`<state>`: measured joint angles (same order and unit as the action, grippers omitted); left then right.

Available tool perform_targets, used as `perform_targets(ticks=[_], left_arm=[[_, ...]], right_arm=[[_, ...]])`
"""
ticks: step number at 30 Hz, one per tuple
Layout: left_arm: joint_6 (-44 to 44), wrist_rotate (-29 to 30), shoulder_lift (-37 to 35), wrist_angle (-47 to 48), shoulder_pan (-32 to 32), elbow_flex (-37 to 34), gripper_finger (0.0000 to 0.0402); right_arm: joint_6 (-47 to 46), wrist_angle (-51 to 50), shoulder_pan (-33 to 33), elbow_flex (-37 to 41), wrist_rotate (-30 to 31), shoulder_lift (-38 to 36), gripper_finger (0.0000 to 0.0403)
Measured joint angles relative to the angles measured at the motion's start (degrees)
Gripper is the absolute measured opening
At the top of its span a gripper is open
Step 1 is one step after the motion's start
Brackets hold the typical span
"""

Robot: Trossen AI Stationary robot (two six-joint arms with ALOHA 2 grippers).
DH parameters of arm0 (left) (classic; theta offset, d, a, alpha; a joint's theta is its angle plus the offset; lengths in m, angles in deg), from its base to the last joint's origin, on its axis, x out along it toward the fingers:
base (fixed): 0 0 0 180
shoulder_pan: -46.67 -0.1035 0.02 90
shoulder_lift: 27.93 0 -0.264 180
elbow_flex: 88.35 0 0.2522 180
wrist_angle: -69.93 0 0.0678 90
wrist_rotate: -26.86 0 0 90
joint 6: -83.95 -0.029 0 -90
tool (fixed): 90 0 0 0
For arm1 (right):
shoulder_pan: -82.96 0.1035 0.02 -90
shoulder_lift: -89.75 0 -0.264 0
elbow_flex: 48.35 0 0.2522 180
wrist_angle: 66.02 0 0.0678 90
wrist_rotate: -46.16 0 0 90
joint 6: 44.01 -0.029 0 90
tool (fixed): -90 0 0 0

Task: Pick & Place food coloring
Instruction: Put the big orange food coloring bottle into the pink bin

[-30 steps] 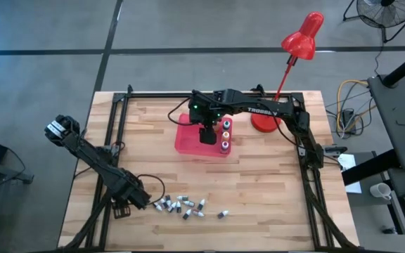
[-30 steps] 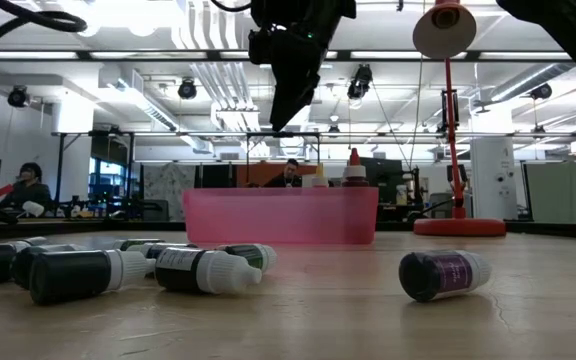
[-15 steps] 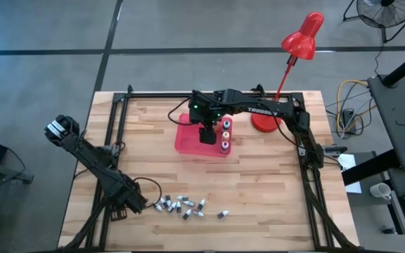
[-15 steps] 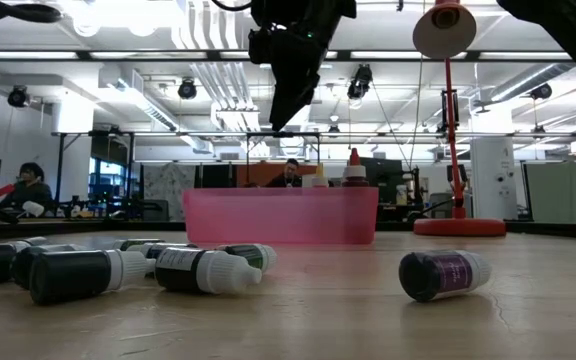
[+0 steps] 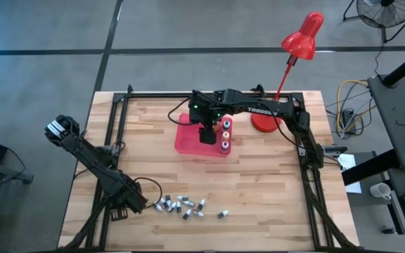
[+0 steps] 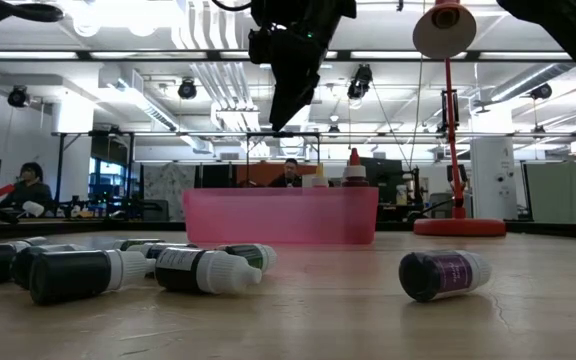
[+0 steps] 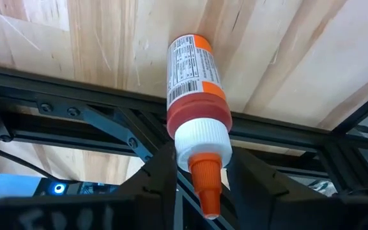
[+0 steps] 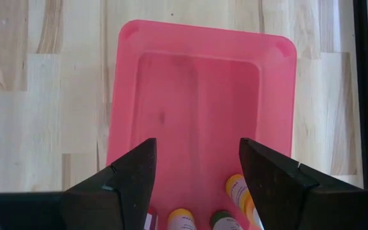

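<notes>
Food coloring tube (image 7: 195, 121) clamped between left gripper (image 7: 200, 176) fingers (orange tip wristward).

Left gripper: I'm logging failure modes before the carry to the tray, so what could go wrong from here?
The left gripper pinches the orange bottle only at its cap end, so the body could swing or slip out. The right gripper hangs open over the tray, so the arms may collide at the drop.

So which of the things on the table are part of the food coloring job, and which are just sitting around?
Part of the job:
- loose bottles lying on the table
- bottles standing in the red tray
- orange-tipped bottle in the left gripper
- right gripper, open above the tray

Just sitting around:
- red desk lamp
</notes>
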<state>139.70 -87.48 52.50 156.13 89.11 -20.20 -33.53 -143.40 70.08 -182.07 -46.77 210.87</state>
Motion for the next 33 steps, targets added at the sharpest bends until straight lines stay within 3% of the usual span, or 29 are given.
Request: perform_targets(ticks=[6, 10, 15, 20, 26, 33], left_arm=[[-0.47, 1.45, 0.0, -0.19, 0.0, 0.19, 0.009], [-1.29, 5.97, -0.66, -0.07, -1.09, 0.68, 0.0088], [-5.9, 13.4, -1.85, -0.42, -7.53, 1.48, 0.0087], [-17.48, 16.69, -1.84, 2.14, -16.86, 4.85, 0.0086], [-33.0, 24.98, 0.03, 12.0, -30.04, 16.98, 0.0086], [-50.48, 34.02, 8.44, 16.23, -40.51, 34.93, 0.0085]], right_arm=[[-0.35, -0.06, 0.06, 0.0, -0.04, 0.0, 0.0214], [-1.09, -5.64, 0.9, -0.1, -0.19, -1.05, 0.0214], [-1.94, -9.23, 2.83, 2.11, -0.31, -6.83, 0.0214], [-6.98, -6.8, 3.87, 8.92, 0.45, -14.8, 0.0214], [-16.11, -3.48, 4.87, 22.11, 8.9, -25.61, 0.0214], [-24.03, 6.35, 7.09, 35.03, 10.64, -33.27, 0.0214]])
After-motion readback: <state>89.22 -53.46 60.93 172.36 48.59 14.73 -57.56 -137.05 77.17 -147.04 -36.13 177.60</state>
